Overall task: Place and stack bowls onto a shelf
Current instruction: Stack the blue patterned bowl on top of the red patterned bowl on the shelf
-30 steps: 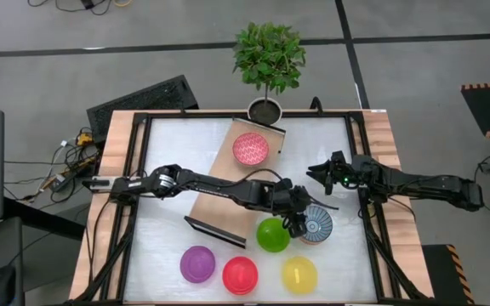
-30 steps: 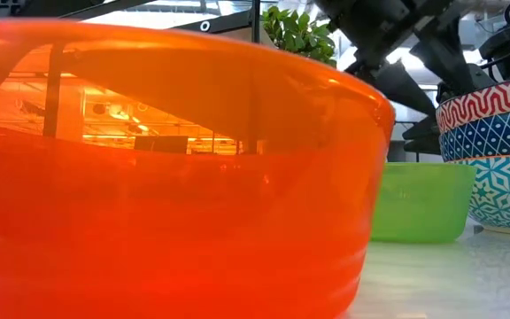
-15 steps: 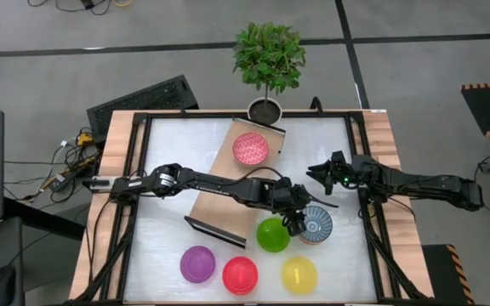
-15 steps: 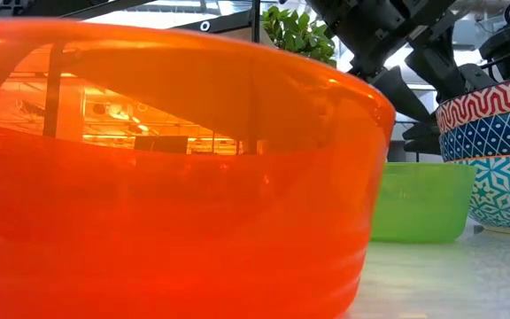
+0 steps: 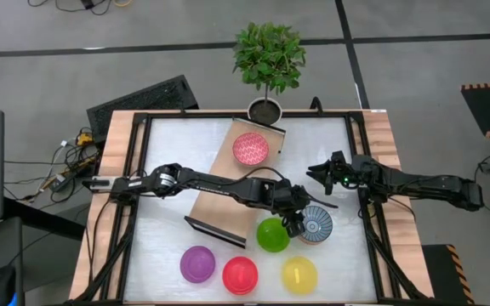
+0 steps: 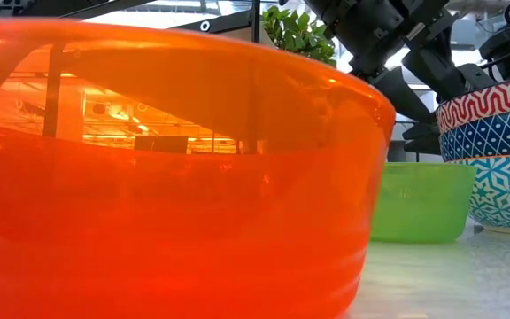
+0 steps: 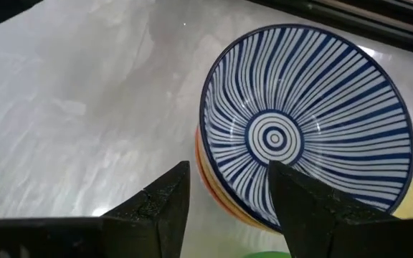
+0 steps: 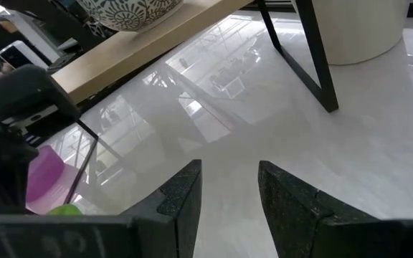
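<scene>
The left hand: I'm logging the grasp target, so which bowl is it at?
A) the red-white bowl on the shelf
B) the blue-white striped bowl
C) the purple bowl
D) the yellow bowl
B: the left hand is open at the rim of the blue-white striped bowl, which fills the left wrist view.
</scene>
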`<control>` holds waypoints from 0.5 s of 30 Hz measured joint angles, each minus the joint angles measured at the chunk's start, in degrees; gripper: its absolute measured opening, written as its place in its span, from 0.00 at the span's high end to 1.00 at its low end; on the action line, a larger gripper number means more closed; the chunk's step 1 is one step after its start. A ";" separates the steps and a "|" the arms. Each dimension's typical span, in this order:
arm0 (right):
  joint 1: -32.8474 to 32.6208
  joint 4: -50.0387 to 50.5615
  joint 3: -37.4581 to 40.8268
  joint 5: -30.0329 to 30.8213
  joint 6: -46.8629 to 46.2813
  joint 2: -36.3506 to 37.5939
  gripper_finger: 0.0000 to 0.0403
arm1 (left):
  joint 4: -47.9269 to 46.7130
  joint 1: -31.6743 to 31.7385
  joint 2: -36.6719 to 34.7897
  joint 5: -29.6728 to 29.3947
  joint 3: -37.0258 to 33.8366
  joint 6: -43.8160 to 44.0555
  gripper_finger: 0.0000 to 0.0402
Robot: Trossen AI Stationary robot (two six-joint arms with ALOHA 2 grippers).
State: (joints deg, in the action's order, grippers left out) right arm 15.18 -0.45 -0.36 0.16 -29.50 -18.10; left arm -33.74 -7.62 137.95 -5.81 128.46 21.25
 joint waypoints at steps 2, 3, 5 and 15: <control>0.00 -0.02 0.00 0.00 0.00 0.02 0.59 | 0.09 0.00 0.00 0.00 0.00 0.01 0.57; 0.00 -0.02 0.00 0.02 0.00 0.02 0.59 | 0.09 0.00 0.00 0.01 0.00 0.11 0.57; 0.00 -0.02 0.00 0.02 0.00 0.02 0.59 | 0.02 0.00 0.00 0.00 0.00 0.52 0.57; 0.02 -0.02 -0.02 0.04 0.02 -0.01 0.59 | 0.53 0.54 1.10 2.14 0.09 2.19 0.57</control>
State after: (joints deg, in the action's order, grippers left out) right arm 15.20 -0.47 -0.38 0.21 -29.47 -18.11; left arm -33.20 -7.08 139.05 -3.67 128.55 23.44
